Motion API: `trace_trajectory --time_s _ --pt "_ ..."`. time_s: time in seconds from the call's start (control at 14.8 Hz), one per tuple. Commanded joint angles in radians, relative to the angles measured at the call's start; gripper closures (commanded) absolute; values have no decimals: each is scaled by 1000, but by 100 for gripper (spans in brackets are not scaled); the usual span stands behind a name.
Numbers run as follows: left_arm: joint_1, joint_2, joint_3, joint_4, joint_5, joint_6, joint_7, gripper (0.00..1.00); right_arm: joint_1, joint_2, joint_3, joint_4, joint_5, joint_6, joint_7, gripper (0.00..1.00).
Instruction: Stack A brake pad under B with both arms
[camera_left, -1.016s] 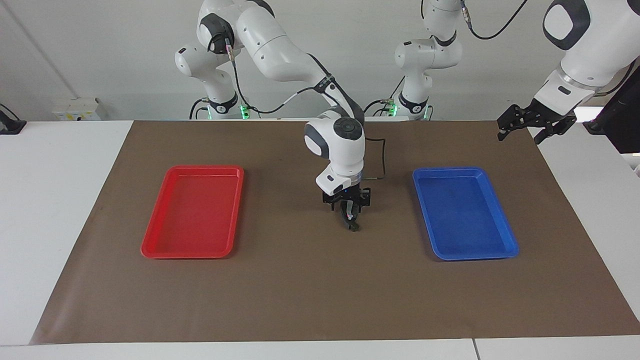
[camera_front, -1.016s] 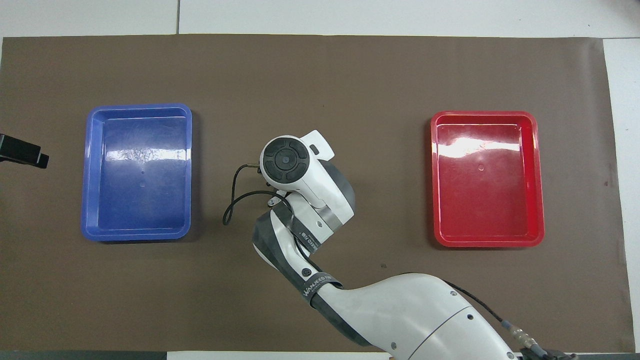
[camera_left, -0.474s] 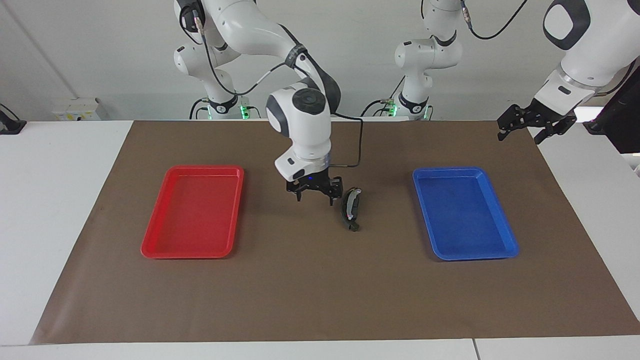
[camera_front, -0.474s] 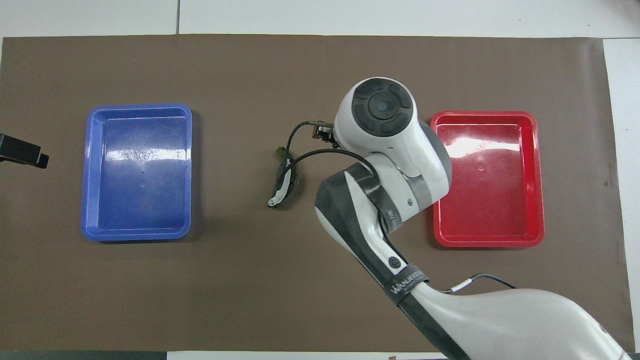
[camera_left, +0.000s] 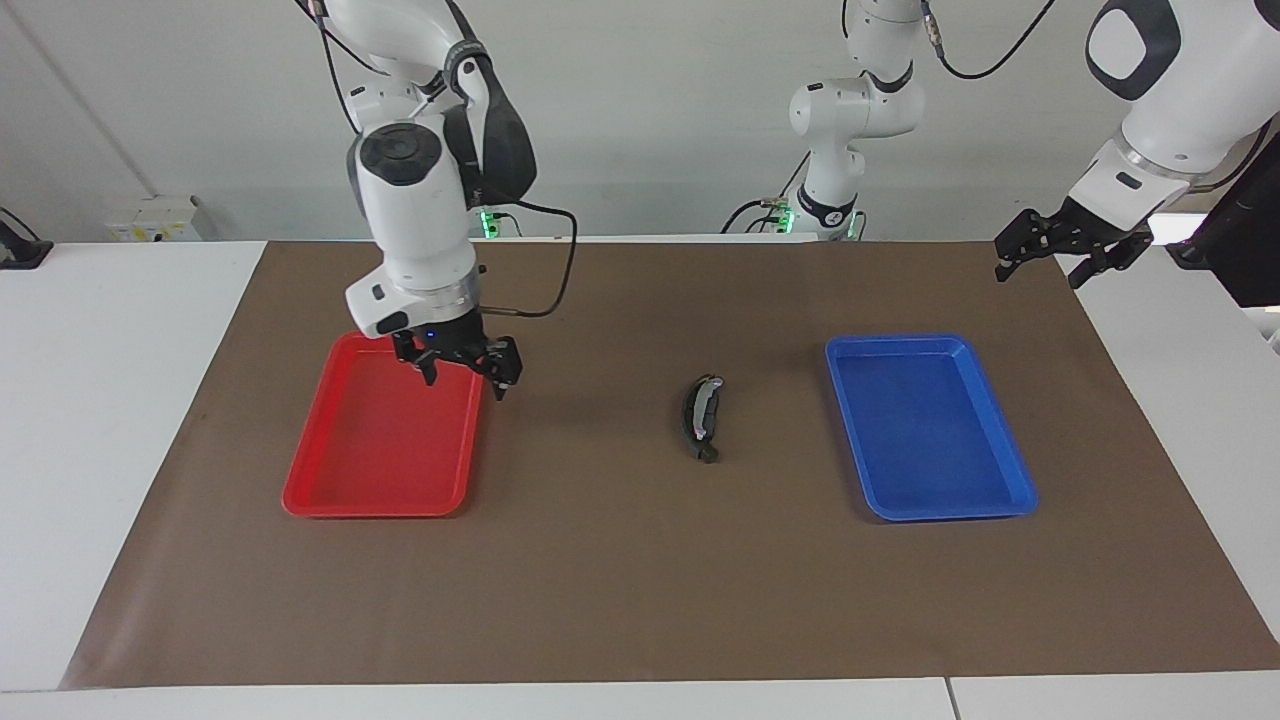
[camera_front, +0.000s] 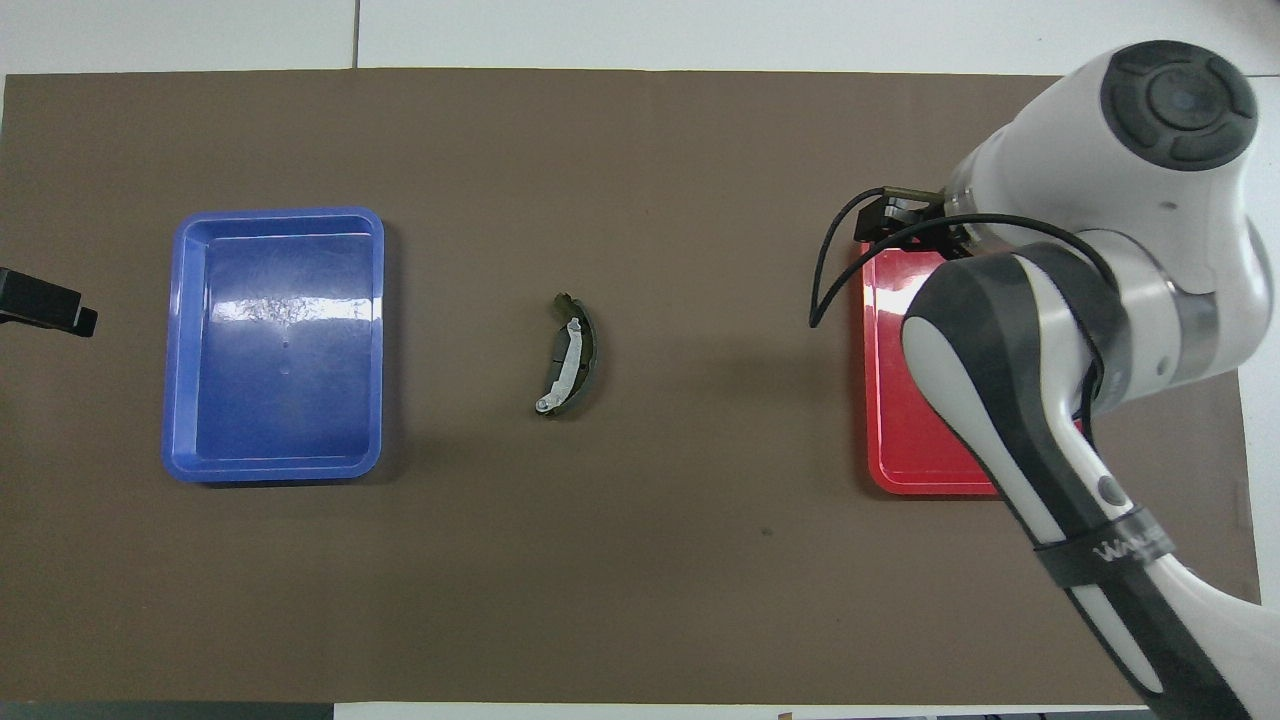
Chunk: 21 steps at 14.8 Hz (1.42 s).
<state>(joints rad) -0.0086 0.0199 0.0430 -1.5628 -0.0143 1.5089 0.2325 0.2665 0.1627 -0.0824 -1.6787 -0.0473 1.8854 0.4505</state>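
B (camera_left: 702, 416) — the crescent-shaped black brake piece with a silver-grey strip and pale ends — lies on the brown mat (camera_left: 620, 580) about midway between the two trays, touching neither. A dark edge shows beneath its curved side in the overhead view (camera_front: 566, 357); whether that is the A brake pad cannot be told. The blue tray (camera_left: 928, 425) sits toward the left arm's end of the table, the red tray (camera_left: 385, 425) toward the right arm's end. The right gripper (camera_left: 462, 368) hangs over the red tray's edge nearest B, fingers apart, holding nothing. The left gripper (camera_left: 1062, 252) waits in the air over the mat's side edge at its own end, fingers spread — well apart from B.
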Motion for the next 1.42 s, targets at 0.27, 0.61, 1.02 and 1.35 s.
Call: trace_trajectory --time_s 0.27,0.61,1.02,1.35 --pt "1 -26 0 -26 4 14 -10 1 -219 -155 19 -24 -16 -156 -255 0" --pt "1 -26 0 -28 4 14 -10 1 -359 -198 115 41 6 -311 -322 0" --pt "1 -26 0 -28 4 14 -10 1 -265 -181 35 73 33 -348 -322 0" --pt "1 -26 0 -28 4 14 -10 1 -262 -181 55 97 29 -397 -323 0"
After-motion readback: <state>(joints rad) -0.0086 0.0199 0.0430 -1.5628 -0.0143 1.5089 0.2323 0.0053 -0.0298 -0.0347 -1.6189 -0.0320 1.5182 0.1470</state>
